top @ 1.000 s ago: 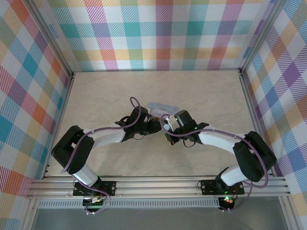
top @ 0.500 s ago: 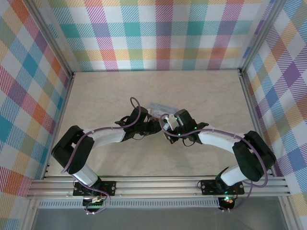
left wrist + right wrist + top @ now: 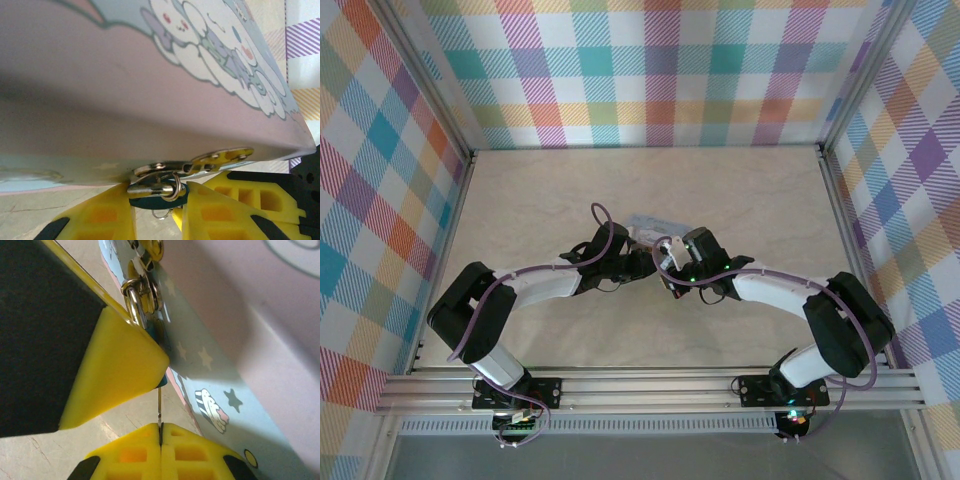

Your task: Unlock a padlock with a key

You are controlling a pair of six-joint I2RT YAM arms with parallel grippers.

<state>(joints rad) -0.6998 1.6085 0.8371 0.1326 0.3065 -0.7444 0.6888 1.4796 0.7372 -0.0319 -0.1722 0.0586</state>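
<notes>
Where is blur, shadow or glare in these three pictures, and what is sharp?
Left wrist: the box is soft and shaded near the lens, the padlock sharper, its metal glinting. Right wrist: the box blurs at upper right, the key is crisp. Top view: evenly lit, sharp.

Top cam looks down over the whole counter point(image 3: 570, 190) from high up. Both wrist cams sit super close, sharing the tin box point(image 3: 100, 75).
</notes>
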